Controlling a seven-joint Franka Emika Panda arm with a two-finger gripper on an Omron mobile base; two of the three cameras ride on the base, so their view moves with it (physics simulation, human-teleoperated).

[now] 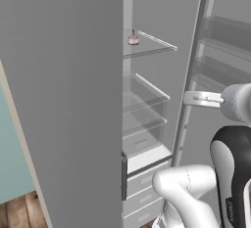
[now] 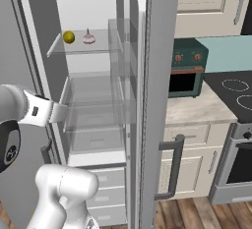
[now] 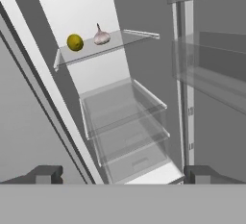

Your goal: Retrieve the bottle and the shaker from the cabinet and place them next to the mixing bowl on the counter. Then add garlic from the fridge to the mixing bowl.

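Note:
The grey fridge stands open, showing clear glass shelves and drawers. The garlic, a small whitish-pink bulb, sits on the upper glass shelf. My gripper is open and empty. It hangs in front of the middle shelves, below the garlic and short of it, pointing into the fridge. Right of the fridge is a stretch of beige counter. The bottle, shaker and mixing bowl are out of view.
A yellow round fruit lies just left of the garlic. The open fridge door with its racks stands close on the right. A teal toaster oven and a stove are beyond it.

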